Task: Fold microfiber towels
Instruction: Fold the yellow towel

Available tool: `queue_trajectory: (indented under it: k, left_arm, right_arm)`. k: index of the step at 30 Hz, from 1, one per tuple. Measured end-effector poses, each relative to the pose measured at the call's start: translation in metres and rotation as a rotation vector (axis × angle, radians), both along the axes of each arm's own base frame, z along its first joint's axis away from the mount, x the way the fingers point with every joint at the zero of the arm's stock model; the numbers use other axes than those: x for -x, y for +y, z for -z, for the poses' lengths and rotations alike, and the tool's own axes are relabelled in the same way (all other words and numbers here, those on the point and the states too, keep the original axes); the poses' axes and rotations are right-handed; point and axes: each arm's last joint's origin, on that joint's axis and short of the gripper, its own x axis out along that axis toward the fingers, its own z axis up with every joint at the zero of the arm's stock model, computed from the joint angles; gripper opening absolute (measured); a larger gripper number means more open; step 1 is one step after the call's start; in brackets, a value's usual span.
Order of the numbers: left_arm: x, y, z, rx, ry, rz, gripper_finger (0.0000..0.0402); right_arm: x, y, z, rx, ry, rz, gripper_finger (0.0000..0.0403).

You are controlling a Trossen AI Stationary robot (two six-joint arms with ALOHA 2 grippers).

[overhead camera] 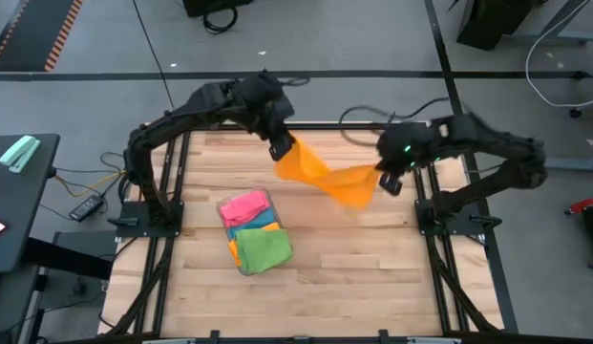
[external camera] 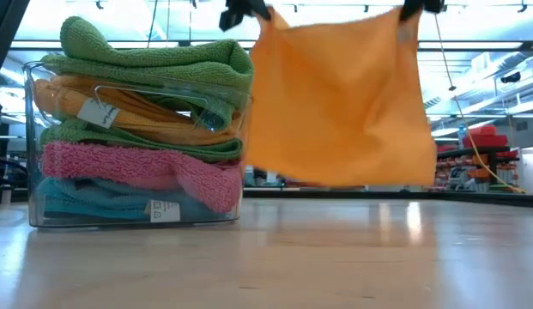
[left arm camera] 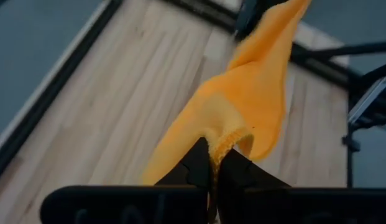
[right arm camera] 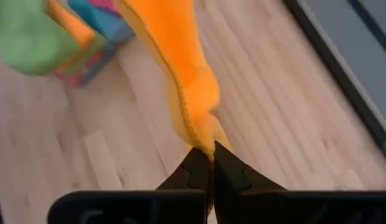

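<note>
Left gripper (overhead camera: 282, 150) and right gripper (overhead camera: 390, 179) each pinch a corner of the orange towel (overhead camera: 332, 180) — lower it evenly, keeping the top edge taut, onto the desk (overhead camera: 372, 258).

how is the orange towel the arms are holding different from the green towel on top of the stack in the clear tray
The orange towel hangs spread open in the air, pinched at its top corners by the left end effector and right end effector. The green towel lies folded on the stack, untouched. The orange towel is clear of the table; the green towel rests in the tray. Both look like soft plain cloths.
</note>
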Motion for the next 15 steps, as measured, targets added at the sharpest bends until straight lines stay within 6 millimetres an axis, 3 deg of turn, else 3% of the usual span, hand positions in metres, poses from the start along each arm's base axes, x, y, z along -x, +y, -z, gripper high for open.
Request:
queue_trajectory:
  k: [5,10,15]
  left_arm:
    - [0.004,0.0,-0.018,-0.041,-0.067,0.015,0.0007]
    - [-0.002,0.011,-0.012,-0.096,-0.054,-0.04,0.0022]
    - [-0.022,0.028,0.005,-0.191,-0.029,-0.066,0.0017]
  right_arm:
    - [0.015,-0.01,-0.031,0.093,-0.039,-0.007,0.0007]
    - [0.02,-0.027,-0.028,0.229,0.049,0.02,0.0007]
    - [0.019,-0.051,-0.024,0.439,0.193,0.091,0.0007]
